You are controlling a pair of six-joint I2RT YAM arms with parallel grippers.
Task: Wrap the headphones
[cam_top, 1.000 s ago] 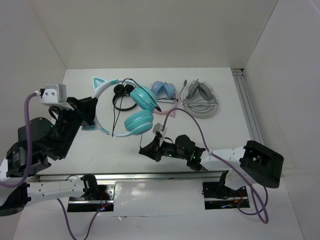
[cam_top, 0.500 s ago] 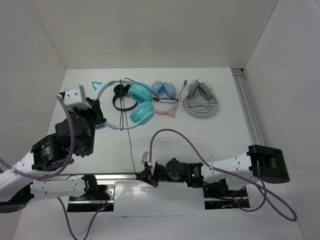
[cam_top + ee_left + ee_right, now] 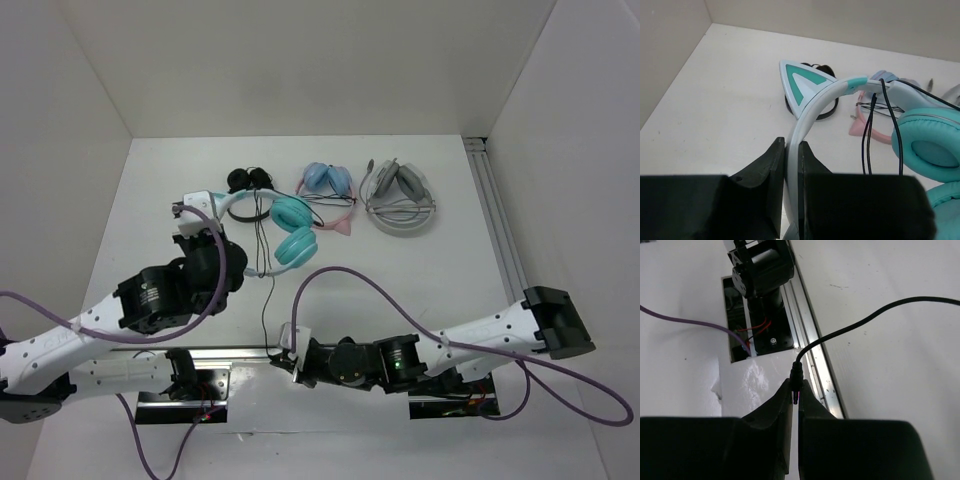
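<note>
The headphones (image 3: 292,230) have teal cups and a white band with a teal-and-white cat ear (image 3: 800,90). My left gripper (image 3: 791,147) is shut on the white headband, which rises between its two fingers, and holds the pair at the table's left middle (image 3: 232,260). Their thin black cable (image 3: 264,300) runs from the cups down toward the near edge. There my right gripper (image 3: 795,388) is shut on the cable's plug (image 3: 796,377), pinched at the very fingertips, over the aluminium rail (image 3: 287,357).
Along the back lie a small black pair (image 3: 246,180), a light-blue pair with a pink band (image 3: 328,181) and a grey-white pair (image 3: 400,196). A metal rail (image 3: 240,351) lines the near edge, and another rail (image 3: 498,225) runs along the right wall.
My left gripper has carried the headphones rightward and nearer. My right gripper has drawn the plug back to the near edge, pulling the cable out long.
</note>
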